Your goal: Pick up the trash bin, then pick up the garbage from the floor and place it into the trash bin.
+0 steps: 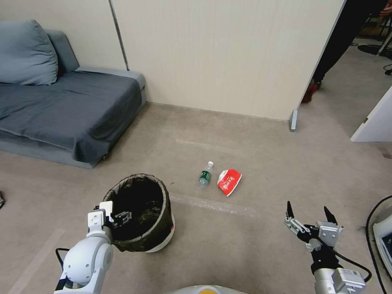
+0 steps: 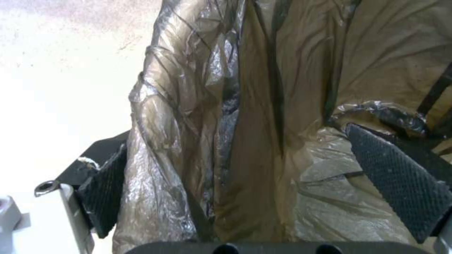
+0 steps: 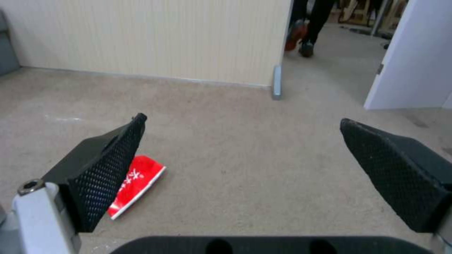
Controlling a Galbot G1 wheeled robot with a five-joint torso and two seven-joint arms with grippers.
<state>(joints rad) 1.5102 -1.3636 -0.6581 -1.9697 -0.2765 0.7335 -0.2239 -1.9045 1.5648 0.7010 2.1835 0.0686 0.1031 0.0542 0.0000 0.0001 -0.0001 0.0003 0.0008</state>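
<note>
The trash bin [image 1: 161,222] stands on the floor at the lower left, a white tub with a dark bag liner [image 2: 263,106] folded over its rim. My left gripper [image 1: 117,216] [image 2: 238,137] is open and straddles the near rim, one finger [image 2: 101,197] outside the wall and the other finger [image 2: 400,180] inside. Garbage lies ahead on the floor: a small clear bottle [image 1: 205,174] and, beside it, a red-and-white snack packet [image 1: 229,181] [image 3: 134,187]. My right gripper [image 1: 307,206] [image 3: 243,120] hangs open at the lower right, short of the packet and holding nothing.
A grey sofa [image 1: 61,102] fills the far left. A beige partition [image 1: 220,53] closes the back, its metal foot [image 1: 293,120] at the doorway where a person's legs [image 1: 326,61] stand. A black cable [image 1: 373,220] loops at the right edge.
</note>
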